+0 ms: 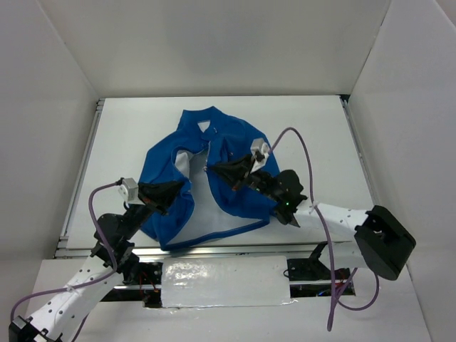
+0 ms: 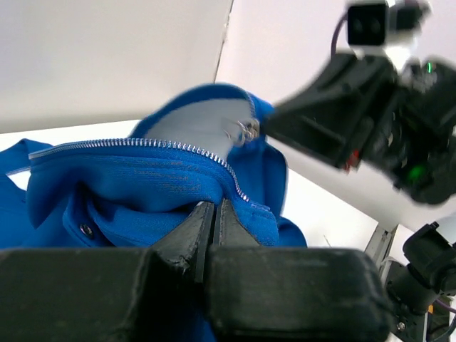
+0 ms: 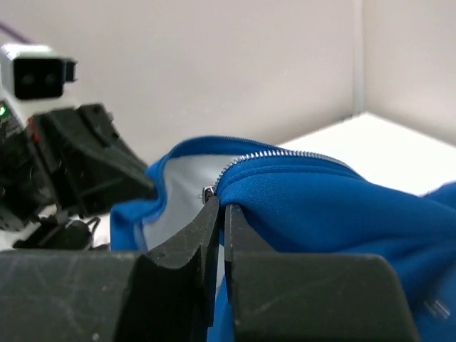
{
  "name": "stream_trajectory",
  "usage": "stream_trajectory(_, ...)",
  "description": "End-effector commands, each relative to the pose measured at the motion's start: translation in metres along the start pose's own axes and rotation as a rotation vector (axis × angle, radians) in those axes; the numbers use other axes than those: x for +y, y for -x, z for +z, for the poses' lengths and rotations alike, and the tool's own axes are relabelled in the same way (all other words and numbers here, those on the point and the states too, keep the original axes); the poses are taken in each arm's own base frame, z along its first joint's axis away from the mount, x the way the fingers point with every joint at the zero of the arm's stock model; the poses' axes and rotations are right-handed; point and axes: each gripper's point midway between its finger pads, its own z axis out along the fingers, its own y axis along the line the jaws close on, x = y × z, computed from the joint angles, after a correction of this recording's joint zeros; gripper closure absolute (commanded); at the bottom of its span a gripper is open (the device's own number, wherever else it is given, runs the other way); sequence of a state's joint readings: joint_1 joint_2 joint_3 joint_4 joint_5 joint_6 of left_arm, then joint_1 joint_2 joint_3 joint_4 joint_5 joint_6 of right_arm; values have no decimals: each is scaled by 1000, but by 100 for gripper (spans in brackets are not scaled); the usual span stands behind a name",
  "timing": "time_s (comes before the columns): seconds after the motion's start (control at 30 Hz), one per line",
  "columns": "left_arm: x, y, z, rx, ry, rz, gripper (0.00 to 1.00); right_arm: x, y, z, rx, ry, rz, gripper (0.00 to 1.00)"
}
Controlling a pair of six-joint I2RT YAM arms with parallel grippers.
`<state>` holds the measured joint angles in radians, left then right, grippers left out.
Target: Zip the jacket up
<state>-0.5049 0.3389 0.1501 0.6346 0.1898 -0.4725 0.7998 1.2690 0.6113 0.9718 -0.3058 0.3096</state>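
The blue jacket lies open on the white table, its white lining showing between the front panels. My left gripper is shut on the left front edge, just below the zipper teeth, and holds that edge raised. My right gripper is shut on the other front edge, its tips right beside the metal slider. The two grippers face each other a short way apart. How the fabric sits between the pads is hidden.
White walls close in the table on three sides. A metal rail runs along the left edge. Purple cables loop above both arms. A shiny white strip lies between the arm bases at the near edge.
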Motion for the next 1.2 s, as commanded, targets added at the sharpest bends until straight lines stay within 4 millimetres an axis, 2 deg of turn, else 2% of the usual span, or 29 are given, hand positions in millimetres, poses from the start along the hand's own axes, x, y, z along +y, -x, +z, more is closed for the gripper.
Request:
stream_trajectory(0.0, -8, 32, 3, -95, -19, 42, 100, 18, 36, -21, -293, 92, -215, 100)
stream_trajectory(0.13, -6, 25, 2, -61, -11, 52, 100, 28, 23, -36, -328, 160, -250, 100)
stream_trajectory(0.23, -2, 21, 2, -50, 6, 49, 100, 25, 19, -24, -265, 163, -308, 100)
stream_trajectory(0.27, -1, 20, 3, -48, 12, 47, 100, 8, 4, -4, -140, 109, -317, 100)
stream_trajectory(0.3, -1, 20, 4, -46, 12, 48, 100, -6, -2, 8, -68, 49, -374, 100)
stream_trajectory(0.33, 0, 19, 5, -41, 17, 47, 100, -33, -3, 15, -14, -113, -463, 100)
stream_trajectory(0.37, 0, 20, 5, -39, 18, 48, 100, -44, 8, 19, -29, -187, -485, 100)
stream_trajectory(0.4, 0, 19, 5, -34, 18, 50, 100, -45, 28, 13, -108, -229, -503, 100)
stream_trajectory(0.43, 1, 18, 5, -29, 22, 56, 100, -44, 49, 3, -205, -260, -513, 100)
stream_trajectory(0.47, 3, 16, 4, -27, 30, 55, 100, -30, 72, -12, -342, -230, -525, 100)
stream_trajectory(0.5, 5, 15, 4, -29, 38, 52, 100, -15, 84, -17, -382, -174, -531, 100)
stream_trajectory(0.53, 6, 14, 4, -31, 42, 46, 100, -5, 75, -14, -348, -101, -523, 100)
stream_trajectory(0.6, 5, 16, 4, -43, 37, 42, 100, 3, 68, -12, -332, -51, -491, 100)
stream_trajectory(0.7, 2, 17, 5, -36, 24, 45, 100, 8, 55, -23, -385, -14, -428, 100)
stream_trajectory(0.73, 2, 18, 5, -36, 24, 47, 100, 12, 60, -29, -426, -5, -413, 100)
stream_trajectory(0.9, 3, 17, 4, -30, 33, 56, 100, 31, 59, -35, -436, 94, -362, 100)
stream_trajectory(0.97, 4, 15, 4, -25, 33, 56, 100, 44, 51, -34, -376, 166, -399, 100)
stream_trajectory(1.0, 5, 15, 4, -26, 36, 56, 100, 45, 48, -33, -348, 177, -404, 100)
stream_trajectory(1.03, 4, 15, 4, -27, 34, 57, 100, 41, 37, -28, -279, 176, -401, 100)
stream_trajectory(1.1, 3, 14, 4, -28, 27, 54, 100, 44, 38, -30, -277, 186, -423, 100)
stream_trajectory(1.17, 1, 14, 4, -31, 16, 47, 100, 47, 36, -35, -277, 198, -375, 100)
